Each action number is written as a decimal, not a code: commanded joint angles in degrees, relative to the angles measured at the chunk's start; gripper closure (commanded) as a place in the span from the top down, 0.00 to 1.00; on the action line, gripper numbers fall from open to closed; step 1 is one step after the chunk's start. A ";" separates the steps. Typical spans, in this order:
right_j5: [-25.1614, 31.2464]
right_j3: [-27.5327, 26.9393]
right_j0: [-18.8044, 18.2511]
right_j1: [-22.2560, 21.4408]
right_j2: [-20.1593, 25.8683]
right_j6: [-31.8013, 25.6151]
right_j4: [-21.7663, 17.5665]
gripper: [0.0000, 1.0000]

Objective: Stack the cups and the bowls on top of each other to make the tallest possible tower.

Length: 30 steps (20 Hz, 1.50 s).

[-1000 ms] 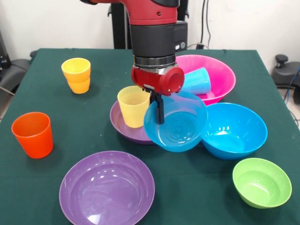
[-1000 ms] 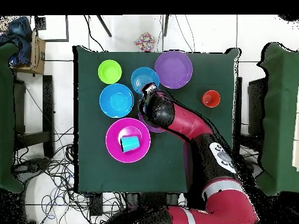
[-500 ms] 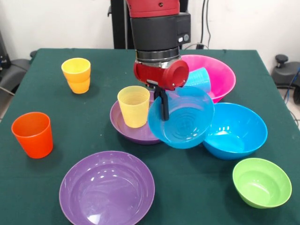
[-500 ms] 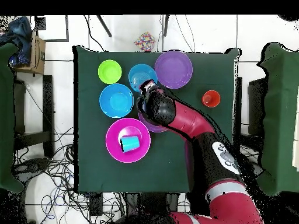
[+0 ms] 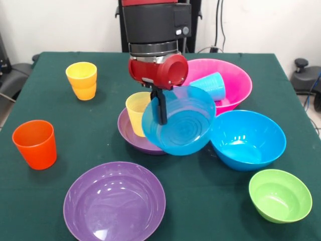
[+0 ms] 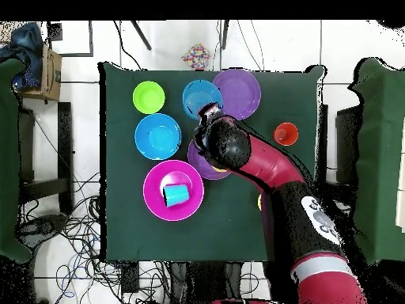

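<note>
My gripper (image 5: pixel 162 116) is shut on the rim of the small blue bowl (image 5: pixel 181 124) and holds it tilted in the air, partly in front of the pale yellow cup (image 5: pixel 137 111). That cup stands in a purple bowl (image 5: pixel 131 136). In the overhead view the gripper (image 6: pixel 209 112) holds the small blue bowl (image 6: pixel 198 94) beside the other purple bowl (image 6: pixel 241 91). The big blue bowl (image 5: pixel 249 139), the small green bowl (image 5: pixel 280 195) and the front purple bowl (image 5: pixel 114 202) sit empty. The light blue cup (image 5: pixel 209 86) lies in the pink bowl (image 5: pixel 239 80).
The orange cup (image 5: pixel 35 143) stands at the picture's left. Two amber-yellow cups (image 5: pixel 82 80) are nested at the far left. In the overhead view the arm covers the purple bowl with the yellow cup (image 6: pixel 198 165).
The gripper has carried the small blue bowl from beside the big blue bowl toward the picture's left in the front view, and a little higher; it now hangs in front of the yellow cup.
</note>
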 commanded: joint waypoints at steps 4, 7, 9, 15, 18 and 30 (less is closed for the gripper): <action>11.93 -0.55 1.59 -2.42 0.92 0.36 -2.41 0.00; 12.04 -1.39 3.32 -2.71 -1.69 0.23 -4.05 0.00; 11.47 -2.47 5.76 -2.61 -5.28 0.61 -5.73 0.00; 10.02 -4.22 12.27 -2.23 -13.67 2.38 -8.42 0.00; 10.15 -5.58 12.91 -2.04 -14.67 1.20 -9.27 0.00; 8.24 -5.55 11.50 -2.24 -14.13 0.05 -10.27 0.00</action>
